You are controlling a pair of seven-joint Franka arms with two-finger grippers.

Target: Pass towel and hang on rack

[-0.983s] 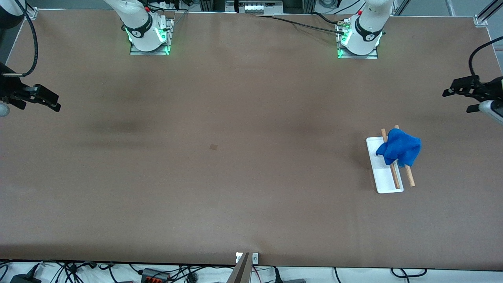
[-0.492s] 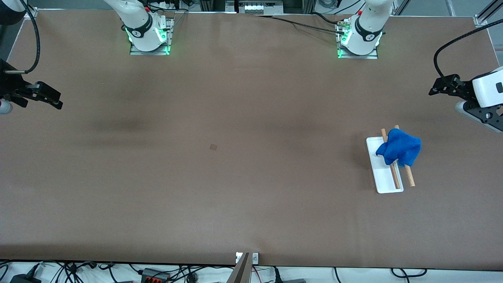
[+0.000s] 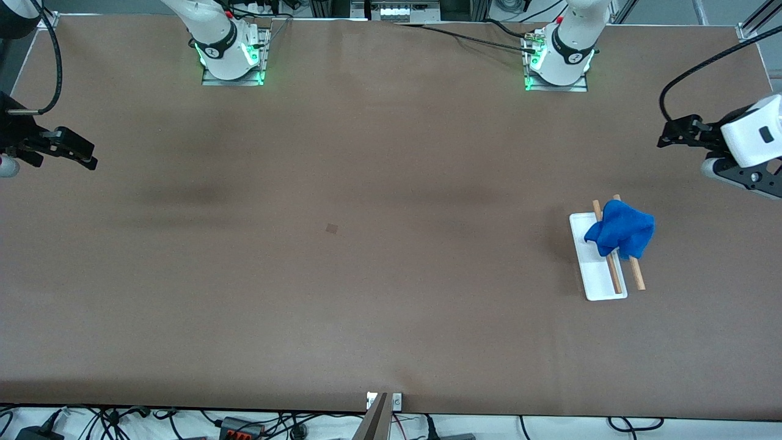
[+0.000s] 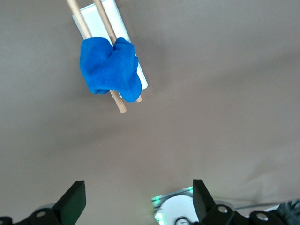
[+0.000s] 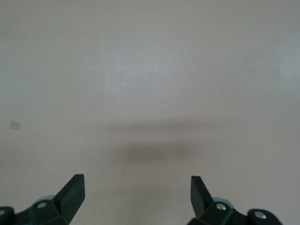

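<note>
A crumpled blue towel (image 3: 621, 229) is draped over the two light-wooden rods of the rack (image 3: 595, 275), which has a flat white base and stands toward the left arm's end of the table. Both show in the left wrist view: the towel (image 4: 109, 66) and the rack (image 4: 105, 14). My left gripper (image 3: 672, 132) is open and empty, up in the air over the table's edge at that end, apart from the rack. My right gripper (image 3: 79, 154) is open and empty at the right arm's end of the table, over bare tabletop (image 5: 150, 93).
A small brown square mark (image 3: 332, 228) lies on the tabletop near the middle. The left arm's base (image 3: 559, 61) and the right arm's base (image 3: 229, 55) stand along the table's edge farthest from the front camera. Cables run along the nearest edge.
My left gripper has moved up and inward over the table's end, somewhat nearer to the rack. My right gripper has barely shifted. The towel stays on the rods.
</note>
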